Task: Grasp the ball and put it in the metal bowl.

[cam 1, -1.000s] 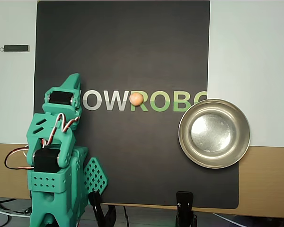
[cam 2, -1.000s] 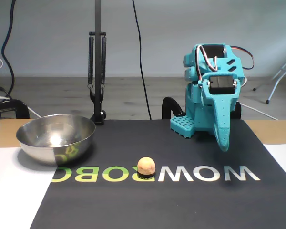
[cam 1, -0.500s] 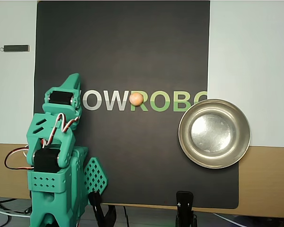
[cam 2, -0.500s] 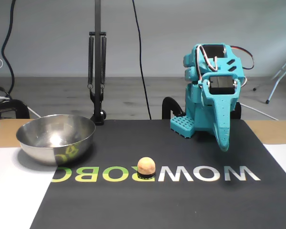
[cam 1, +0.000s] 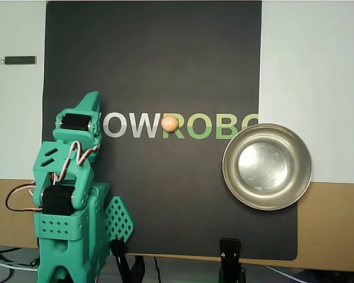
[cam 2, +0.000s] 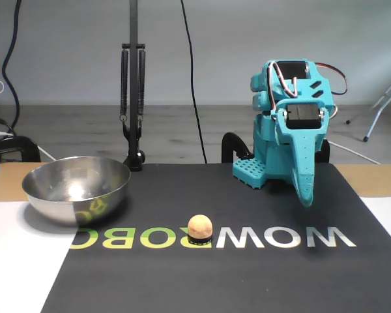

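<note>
The ball (cam 1: 169,123) is a small orange-peach sphere resting on the printed letters in the middle of the black mat; in the fixed view the ball (cam 2: 200,226) sits at the front centre. The metal bowl (cam 1: 267,166) is shiny, empty and upright at the mat's right edge; in the fixed view the bowl (cam 2: 76,188) is at the left. My gripper (cam 1: 93,98) is on the folded green arm at the left, well apart from the ball. In the fixed view it (cam 2: 306,197) points down at the mat, shut and empty.
The black mat (cam 1: 153,65) lies on a white and wooden table. A small black bar (cam 1: 19,60) lies at the far left on the white surface. Black clamps (cam 1: 230,253) grip the near edge. A black stand pole (cam 2: 133,98) rises behind the bowl.
</note>
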You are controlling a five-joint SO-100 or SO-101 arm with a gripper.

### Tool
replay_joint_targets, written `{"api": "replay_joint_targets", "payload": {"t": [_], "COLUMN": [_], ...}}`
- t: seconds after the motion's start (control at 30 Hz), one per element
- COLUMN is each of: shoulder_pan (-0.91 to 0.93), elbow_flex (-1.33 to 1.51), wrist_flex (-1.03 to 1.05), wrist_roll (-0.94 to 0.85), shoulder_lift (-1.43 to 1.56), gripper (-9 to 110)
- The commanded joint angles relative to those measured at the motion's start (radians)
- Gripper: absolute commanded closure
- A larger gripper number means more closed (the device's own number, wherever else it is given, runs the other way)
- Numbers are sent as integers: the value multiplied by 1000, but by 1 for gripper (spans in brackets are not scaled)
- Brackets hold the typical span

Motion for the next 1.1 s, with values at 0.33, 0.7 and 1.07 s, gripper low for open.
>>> {"api": "replay_joint_targets", "payload": {"t": [0.33, 0.7, 1.07], "shoulder_pan": [-8, 2, 37], "elbow_flex": [35, -38, -491], "wrist_flex": [3, 3, 229], "wrist_roll": [-2, -5, -5], "shoulder_lift": [46, -38, -499], "gripper": [101, 101, 101]}}
